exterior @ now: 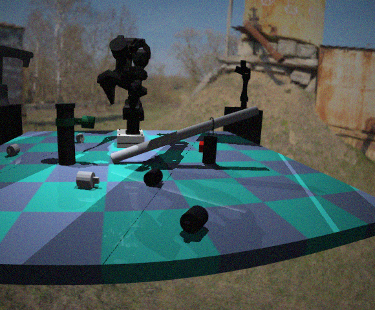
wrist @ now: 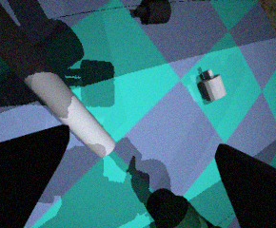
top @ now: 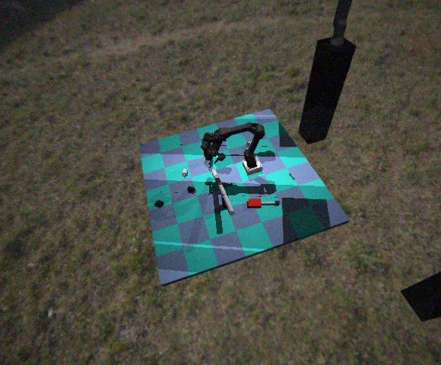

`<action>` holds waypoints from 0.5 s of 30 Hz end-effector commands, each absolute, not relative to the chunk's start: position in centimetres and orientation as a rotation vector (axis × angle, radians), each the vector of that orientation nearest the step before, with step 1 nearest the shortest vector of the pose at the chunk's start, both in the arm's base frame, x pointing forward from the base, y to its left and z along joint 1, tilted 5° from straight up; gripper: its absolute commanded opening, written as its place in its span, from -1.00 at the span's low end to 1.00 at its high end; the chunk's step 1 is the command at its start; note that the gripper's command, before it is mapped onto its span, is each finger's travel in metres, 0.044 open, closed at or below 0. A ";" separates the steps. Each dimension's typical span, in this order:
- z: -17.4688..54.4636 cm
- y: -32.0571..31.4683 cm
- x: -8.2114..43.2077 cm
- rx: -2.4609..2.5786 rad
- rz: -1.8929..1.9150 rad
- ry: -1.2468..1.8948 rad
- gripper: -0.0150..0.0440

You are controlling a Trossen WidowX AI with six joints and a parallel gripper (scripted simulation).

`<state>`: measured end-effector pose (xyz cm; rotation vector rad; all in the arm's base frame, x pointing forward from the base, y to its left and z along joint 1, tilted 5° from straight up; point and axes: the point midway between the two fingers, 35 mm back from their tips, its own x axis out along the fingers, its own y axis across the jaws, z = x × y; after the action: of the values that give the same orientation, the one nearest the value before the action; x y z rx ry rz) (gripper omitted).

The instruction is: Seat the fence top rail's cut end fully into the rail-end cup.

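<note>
The grey rail point(top: 223, 194) point(exterior: 181, 133) point(wrist: 83, 121) slants through the wire loop point(exterior: 211, 121) on the short black post point(exterior: 209, 150). Its cut end is low, near the mat, outside the cup and apart from it. The big black post point(exterior: 66, 143) stands upright with the green brace band point(exterior: 64, 122) near its cap. The green rail-end cup point(exterior: 88, 121) point(wrist: 167, 207) sticks out from the band toward the rail side, above the cut end's height. My gripper point(top: 214, 161) point(exterior: 124, 96) point(wrist: 145, 142) is wide open and empty, above the cut end and apart from the rail.
A grey fitting point(top: 184, 172) point(exterior: 85, 180) point(wrist: 214, 87) and two black fittings point(exterior: 152, 177) point(exterior: 193, 219) lie on the mat point(top: 197, 255). A red-headed tool point(top: 254, 203) lies beyond the short post. Two more grey fittings point(exterior: 13, 150) point(exterior: 80, 137) lie around the big post.
</note>
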<state>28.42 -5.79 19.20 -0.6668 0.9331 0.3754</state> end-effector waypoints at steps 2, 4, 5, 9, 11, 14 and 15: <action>24.1 -0.8 26.0 -0.043 0.037 0.948 1.00; 24.5 -0.4 25.8 0.013 0.009 0.946 1.00; 24.5 -0.4 25.8 0.015 0.008 0.946 1.00; 24.5 -0.4 25.8 0.015 0.008 0.946 1.00; 24.5 -0.4 25.8 0.015 0.008 0.946 1.00; 24.5 -0.4 25.8 0.015 0.008 0.946 1.00; 24.5 -0.4 25.8 0.015 0.008 0.946 1.00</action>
<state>26.46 -1.00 23.35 -0.0765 0.9672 0.0611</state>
